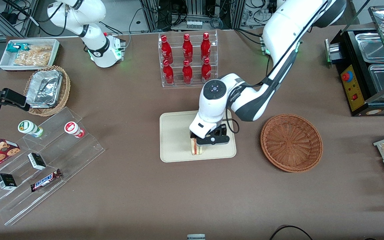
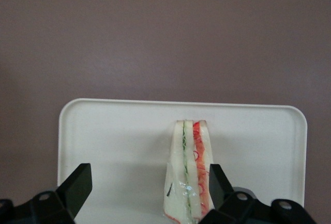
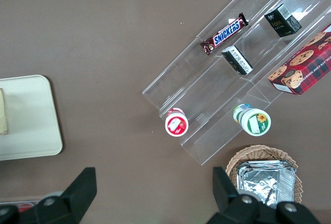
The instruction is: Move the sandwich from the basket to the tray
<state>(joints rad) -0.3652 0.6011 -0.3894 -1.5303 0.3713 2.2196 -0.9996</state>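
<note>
Tray (image 1: pixel 175 140) at table centre, basket (image 1: pixel 291 142) beside it toward working arm's end, emptied. Gripper (image 1: pixel 201 144) well above tray, jaws spread wide. Sandwich (image 2: pixel 189 175) standing on edge on tray, below fingers (image 2: pixel 77 185), touching neither; long axis across jaw line. Release apparently done; straight lift clears.

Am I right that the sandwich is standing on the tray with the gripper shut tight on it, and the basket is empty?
Not quite. The left wrist view shows the gripper open: its fingers stand wide apart above the tray, not clamped on the sandwich. The rest holds: the sandwich stands on the tray and the basket is empty.
</note>
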